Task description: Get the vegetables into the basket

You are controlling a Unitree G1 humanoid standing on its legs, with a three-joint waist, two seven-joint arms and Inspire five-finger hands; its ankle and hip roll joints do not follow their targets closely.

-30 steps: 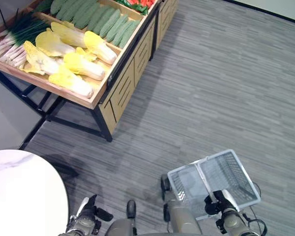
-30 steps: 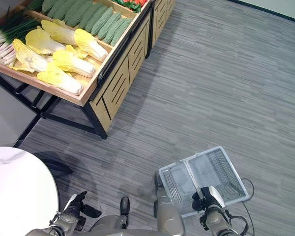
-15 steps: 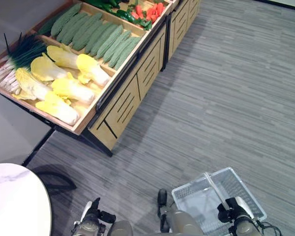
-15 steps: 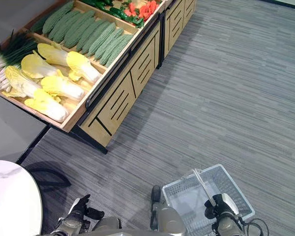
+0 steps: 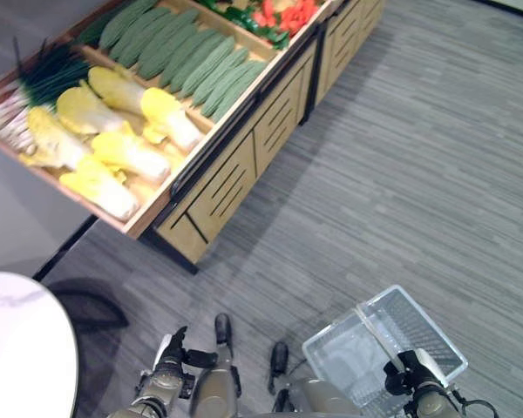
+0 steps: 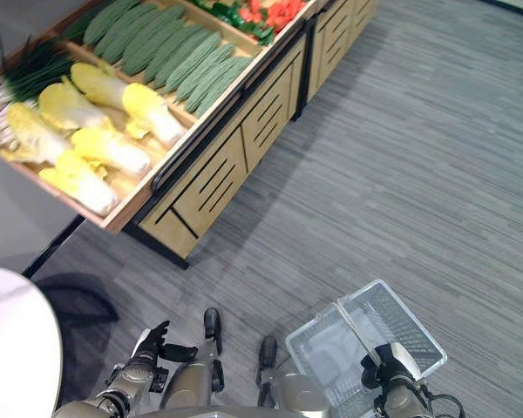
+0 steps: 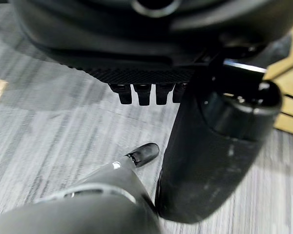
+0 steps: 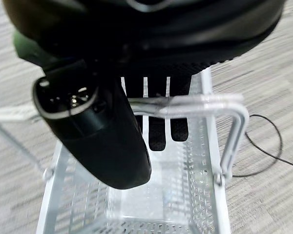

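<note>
Under the right hand's [image 8: 97, 131] curled fingers [image 8: 156, 134], the basket's handle [image 8: 205, 105].

A wide stretch of bare grey floor [image 5: 401, 174] fills the right and middle of the frame. The wooden vegetable stand [image 5: 235, 165] blocks the upper left, and a white round surface [image 5: 17, 348] the lower left. At lower right, the basket [image 5: 379, 344] hangs by its handle [image 8: 185, 103] from the right hand [image 5: 410, 380].

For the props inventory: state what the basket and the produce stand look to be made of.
Basket: looks like white plastic mesh, slightly translucent, matte; its thin handle, held in the right robot hand, looks like the same white plastic. Produce stand: light wood, visible grain and slatted fronts, on a dark frame.
</note>
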